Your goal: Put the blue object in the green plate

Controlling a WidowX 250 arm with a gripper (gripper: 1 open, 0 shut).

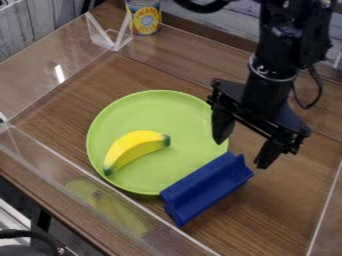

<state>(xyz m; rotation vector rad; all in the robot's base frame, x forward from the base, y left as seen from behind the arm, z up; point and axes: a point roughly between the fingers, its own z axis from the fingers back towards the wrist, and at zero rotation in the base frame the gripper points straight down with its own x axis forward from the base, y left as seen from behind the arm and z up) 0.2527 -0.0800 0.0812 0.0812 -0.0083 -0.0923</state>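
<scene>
The blue object (pixel 206 189) is a deep blue channel-shaped block lying on the wooden table at the lower right, just off the right edge of the green plate (pixel 167 112). A yellow banana (pixel 132 149) lies in that round lime-green plate. My black gripper (pixel 249 143) points straight down and hangs open just above and behind the block's upper right end. One finger (pixel 222 128) is over the plate's right rim, the other (pixel 274 151) over bare table. Nothing is between them.
Clear plastic walls (pixel 54 165) enclose the table on the left and front. A clear stand (pixel 110 32) and a yellow-labelled can (pixel 143 18) sit at the back. Bare wood (pixel 287 205) lies right of the block.
</scene>
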